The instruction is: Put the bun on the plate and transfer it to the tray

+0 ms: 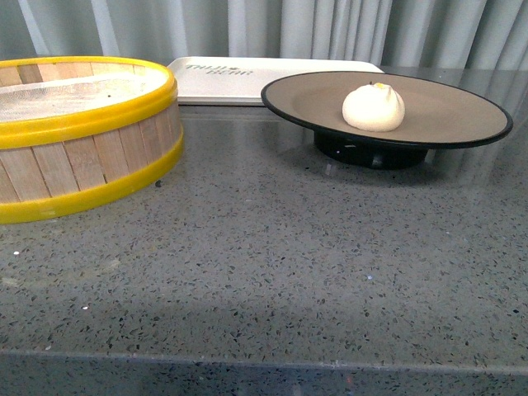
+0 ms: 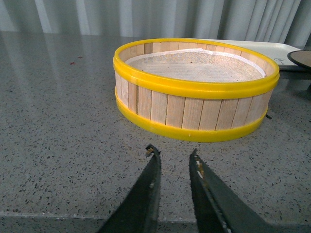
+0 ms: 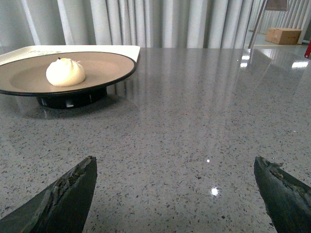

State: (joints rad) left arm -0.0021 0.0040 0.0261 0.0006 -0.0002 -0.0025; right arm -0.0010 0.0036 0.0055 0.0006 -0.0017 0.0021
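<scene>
bun [image 1: 374, 107]: could roll off plate [image 1: 462, 120] if it tilts heading to tray [image 1: 272, 82], 11 o'clock
right gripper [image 3: 175, 194]: spread wide, empty
left gripper [image 2: 173, 153]: slightly parted, empty

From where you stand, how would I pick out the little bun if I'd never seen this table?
On the grey speckled stone counter, look right of the yellow-rimmed wooden steamer basket to the wide tan-brown plate with a thin black rim. Near its middle sits the small round white steamed bun, the only dome here, pleated and slightly yellowish on top.
</scene>
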